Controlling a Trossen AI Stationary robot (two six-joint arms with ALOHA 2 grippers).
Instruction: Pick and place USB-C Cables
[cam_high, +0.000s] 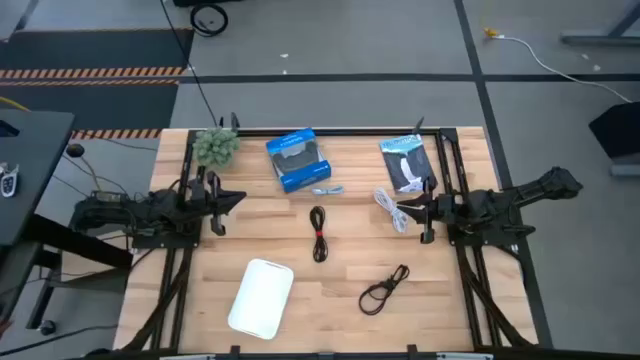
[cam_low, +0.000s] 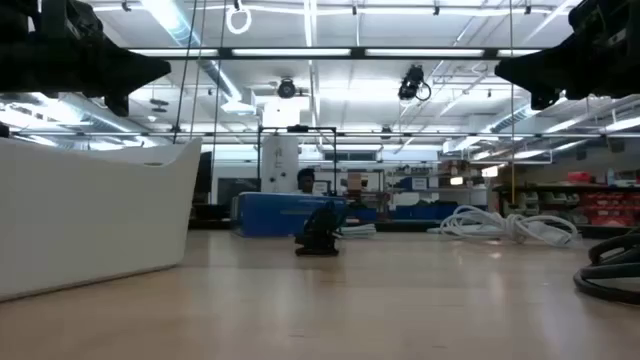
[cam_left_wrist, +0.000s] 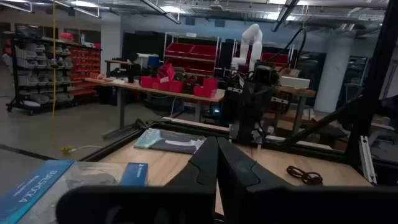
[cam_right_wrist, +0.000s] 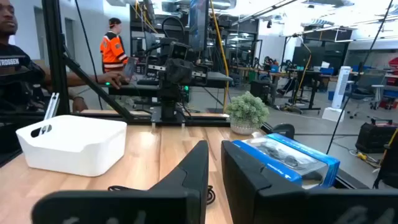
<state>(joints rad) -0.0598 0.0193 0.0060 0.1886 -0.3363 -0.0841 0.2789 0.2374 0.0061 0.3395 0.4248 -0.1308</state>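
Note:
Four USB-C cables lie on the wooden table. The black bundle with a red band (cam_high: 318, 233) is at the centre. A plain black one (cam_high: 385, 288) lies toward the near right. The white one (cam_high: 388, 208) rests just in front of my right gripper (cam_high: 412, 212). The short pale grey one (cam_high: 325, 190) sits beside the blue box. My left gripper (cam_high: 228, 200) hovers at the table's left side, shut and away from every cable. The right gripper is slightly open, above the table (cam_right_wrist: 215, 163).
A blue box (cam_high: 298, 160) and a black packet (cam_high: 408, 162) lie near the far edge, and a small plant (cam_high: 216, 146) stands at the far left. A white bin (cam_high: 262, 297) stands near the front left. Bare wood shows between the bin and the black cable. People are in the room beyond.

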